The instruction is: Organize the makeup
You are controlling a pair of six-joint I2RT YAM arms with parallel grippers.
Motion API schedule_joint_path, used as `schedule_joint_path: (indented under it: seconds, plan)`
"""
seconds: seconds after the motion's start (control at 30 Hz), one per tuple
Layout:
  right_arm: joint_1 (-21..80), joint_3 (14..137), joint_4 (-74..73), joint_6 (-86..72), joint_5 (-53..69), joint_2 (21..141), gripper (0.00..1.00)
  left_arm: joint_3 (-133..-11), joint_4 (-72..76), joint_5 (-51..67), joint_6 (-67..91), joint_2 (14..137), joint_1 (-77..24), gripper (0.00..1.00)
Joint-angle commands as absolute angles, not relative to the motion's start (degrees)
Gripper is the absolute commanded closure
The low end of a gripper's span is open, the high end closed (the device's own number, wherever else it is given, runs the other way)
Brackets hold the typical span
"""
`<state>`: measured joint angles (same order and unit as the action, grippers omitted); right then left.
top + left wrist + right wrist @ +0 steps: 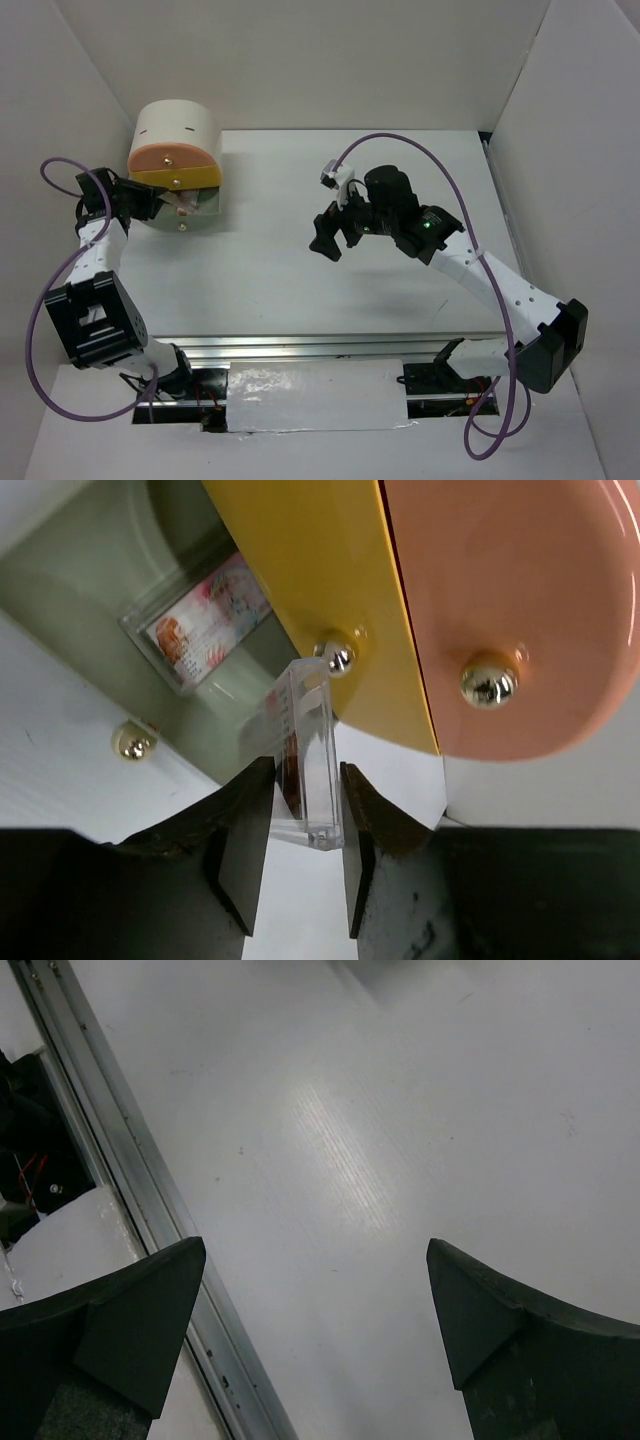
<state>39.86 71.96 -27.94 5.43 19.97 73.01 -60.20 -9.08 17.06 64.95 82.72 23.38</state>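
White table (pixel 300 290); left hand (pixel 305 772) clamps clear case (pixel 312 725), right hand (pixel 315 1250) spread wide.

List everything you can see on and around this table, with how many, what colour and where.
drawer box: one, cream top with pink, yellow and green drawers, far left of the table
green drawer: one, lowest, pulled open
knobs: three, gold, one on each drawer front
printed packet: one, pink and white print, lying in the green drawer
clear case: one, see-through with something dark inside, held on edge over the green drawer
table: one, white
rail: one, silver, along the near table edge
cables: two, purple, one per arm
left gripper: black, shut on the clear case
right gripper: black, open above the bare table
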Motion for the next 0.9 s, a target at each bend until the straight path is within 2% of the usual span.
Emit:
schedule_joint_path:
  seconds: [0.0,0.13,0.23,0.27,0.43,0.6,0.7,0.77,0.87]
  plan:
    - [39.7,72.2,-25.7,5.6,21.3,72.2,0.00,-62.3,-6.1,19.3,66.1,85.3,24.5,0.55]
    - [39.6,72.5,-25.8,5.7,21.4,72.4,0.00,-61.1,-3.3,18.1,66.2,86.8,24.8,0.49]
    - [39.6,72.4,-25.9,5.7,21.5,72.3,0.00,-62.1,-3.4,19.0,65.7,89.7,25.1,0.40]
    - [39.7,72.3,-25.8,5.8,21.8,72.3,0.00,-62.7,-3.6,19.2,65.5,90.7,25.1,0.31]
    - [39.8,73.3,-25.8,5.5,22.1,73.8,0.00,-62.6,-6.6,15.9,63.8,85.9,25.3,0.10]
    - [39.8,72.8,-17.2,0.1,23.9,78.7,0.00,-67.1,-15.1,8.3,58.1,78.7,25.1,0.01]
    - [40.6,75.6,-14.1,-7.4,21.0,84.2,0.01,-68.2,-18.8,5.5,54.6,71.7,25.0,0.01]
    - [41.7,76.8,-9.7,-13.5,20.2,87.3,0.04,-69.0,-21.4,4.7,52.5,68.6,25.0,0.01]
    - [45.0,81.5,-6.4,-18.0,16.8,95.4,0.33,-70.2,-23.9,5.1,47.3,62.9,25.0,0.01]
